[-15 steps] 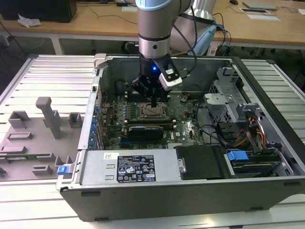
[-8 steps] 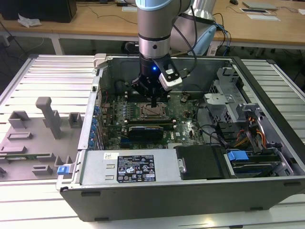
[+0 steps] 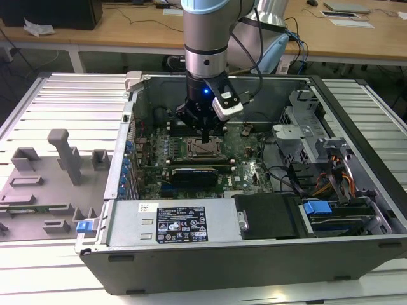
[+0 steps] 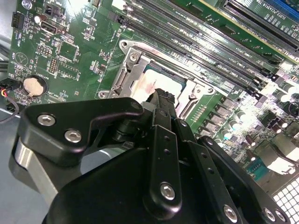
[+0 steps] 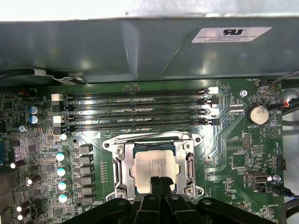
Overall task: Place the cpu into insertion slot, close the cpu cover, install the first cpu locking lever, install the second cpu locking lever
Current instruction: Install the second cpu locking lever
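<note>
**CPU seated in socket, gripper tips pressing at its edge**

Exterior view: the grey-and-blue robot arm [image 3: 205, 38] is reaching down into the open black desktop computer case [image 3: 254, 254]. Its black gripper [image 3: 205, 138] is sitting right over the square silver-rimmed insertion slot [image 3: 205, 150] on the green circuit board [image 3: 248, 168]. A grey plastic fixture tray [image 3: 44, 184] is lying well apart, toward the exterior view's left.

Second wrist view: the gripper [image 4: 161, 95] is pointing its narrow black tips at the small flat square cpu with a pale metal top [image 4: 152, 84]. The cpu is lying flat inside the slot [image 4: 131, 70].

First wrist view: the fingers [image 5: 156, 183] are standing together, no gap between them, overlapping the cpu's [image 5: 152, 163] near edge. The thin silver metal cpu cover frame [image 5: 154, 144] is lying around the chip. Four long black memory slots [image 5: 135, 109] are running just beside the socket.
</note>
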Tool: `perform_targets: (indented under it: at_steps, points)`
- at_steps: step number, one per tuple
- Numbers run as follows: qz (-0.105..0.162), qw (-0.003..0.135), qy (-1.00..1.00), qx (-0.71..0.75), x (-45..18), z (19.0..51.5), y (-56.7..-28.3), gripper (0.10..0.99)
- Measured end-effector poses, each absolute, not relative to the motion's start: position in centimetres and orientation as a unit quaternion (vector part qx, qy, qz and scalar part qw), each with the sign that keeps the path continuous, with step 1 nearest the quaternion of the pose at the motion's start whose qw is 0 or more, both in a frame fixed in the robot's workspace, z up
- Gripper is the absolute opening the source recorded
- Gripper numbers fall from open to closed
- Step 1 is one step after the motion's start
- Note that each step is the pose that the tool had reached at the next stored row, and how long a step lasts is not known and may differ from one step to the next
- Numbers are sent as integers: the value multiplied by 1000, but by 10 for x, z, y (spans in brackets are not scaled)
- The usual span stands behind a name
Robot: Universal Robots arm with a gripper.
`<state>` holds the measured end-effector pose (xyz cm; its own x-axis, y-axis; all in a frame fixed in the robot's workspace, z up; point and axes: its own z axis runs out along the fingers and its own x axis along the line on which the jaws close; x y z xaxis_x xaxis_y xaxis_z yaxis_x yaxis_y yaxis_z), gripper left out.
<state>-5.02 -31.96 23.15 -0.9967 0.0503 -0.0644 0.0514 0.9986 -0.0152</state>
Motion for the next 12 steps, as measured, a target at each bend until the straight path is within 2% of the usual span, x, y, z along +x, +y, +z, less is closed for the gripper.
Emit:
perform_targets:
  at_steps: [12]
  points:
    - [-9,32,999,25,-50,235,-322,106]
